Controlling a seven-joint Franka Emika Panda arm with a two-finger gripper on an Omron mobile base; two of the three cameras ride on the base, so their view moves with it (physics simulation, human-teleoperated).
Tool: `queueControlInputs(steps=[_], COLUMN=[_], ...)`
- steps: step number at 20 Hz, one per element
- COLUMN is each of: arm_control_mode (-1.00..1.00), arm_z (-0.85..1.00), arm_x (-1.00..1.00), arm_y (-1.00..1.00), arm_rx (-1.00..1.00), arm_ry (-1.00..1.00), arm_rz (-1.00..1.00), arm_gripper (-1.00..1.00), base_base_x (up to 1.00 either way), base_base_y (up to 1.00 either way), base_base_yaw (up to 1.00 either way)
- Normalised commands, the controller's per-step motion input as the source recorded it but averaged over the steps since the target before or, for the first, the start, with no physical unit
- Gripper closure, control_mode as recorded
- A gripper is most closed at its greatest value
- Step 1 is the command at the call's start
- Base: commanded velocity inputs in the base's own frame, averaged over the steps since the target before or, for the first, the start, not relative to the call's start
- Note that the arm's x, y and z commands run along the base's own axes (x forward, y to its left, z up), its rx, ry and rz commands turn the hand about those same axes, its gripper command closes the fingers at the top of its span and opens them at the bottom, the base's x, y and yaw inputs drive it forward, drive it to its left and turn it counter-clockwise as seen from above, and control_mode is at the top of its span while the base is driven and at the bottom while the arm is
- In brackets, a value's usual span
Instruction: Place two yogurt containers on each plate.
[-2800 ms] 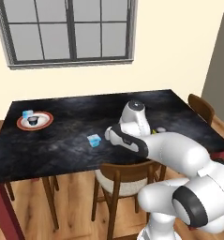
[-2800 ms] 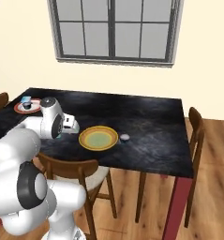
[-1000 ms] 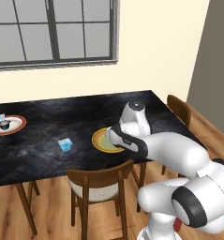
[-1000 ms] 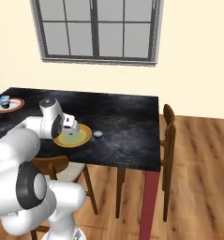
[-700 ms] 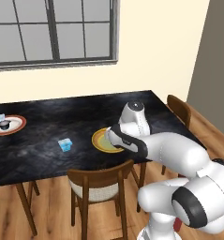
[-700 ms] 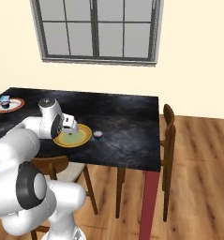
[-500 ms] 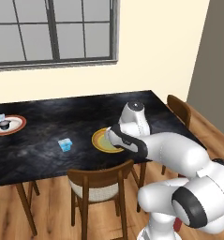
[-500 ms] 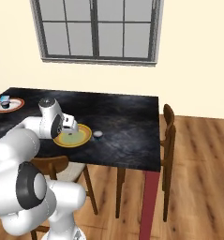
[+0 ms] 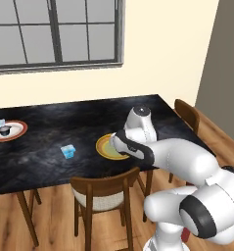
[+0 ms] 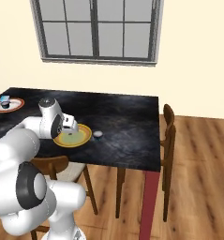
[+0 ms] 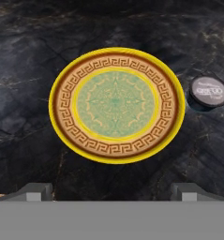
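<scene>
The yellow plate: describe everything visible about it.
The yellow plate is round, with a bright yellow rim, a brown band of key pattern and a pale green patterned centre. It lies flat on the dark marbled table and holds nothing. A round dark-topped yogurt cup sits beside its rim on the table, not on the plate. The open claw hovers above it.

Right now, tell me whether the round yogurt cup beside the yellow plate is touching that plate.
Apart. The hand view shows a strip of dark table between the round yogurt cup and the rim of the yellow plate.
</scene>
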Motion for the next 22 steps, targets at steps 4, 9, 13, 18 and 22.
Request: queueControlInputs(steps=[4,9,13,18,22], arm_control_mode=[1.00,-1.00,-1.00,-1.00,-1.00], arm_z=[0.00,0.00,0.00,0.00,0.00], arm_x=[0.00,0.00,0.00,0.00,-0.01], arm_y=[0.00,0.00,0.00,0.00,0.00], arm_rx=[0.00,0.00,0.00,0.00,0.00], arm_ry=[0.00,0.00,0.00,0.00,0.00], arm_rz=[0.00,0.00,0.00,0.00,0.00], arm_gripper=[-1.00,-1.00,-1.00,-1.00,-1.00], base_base_x=[0.00,0.00,0.00,0.00,0.00], base_base_y=[0.00,0.00,0.00,0.00,0.00], base_base_yaw=[0.00,0.00,0.00,0.00,0.00])
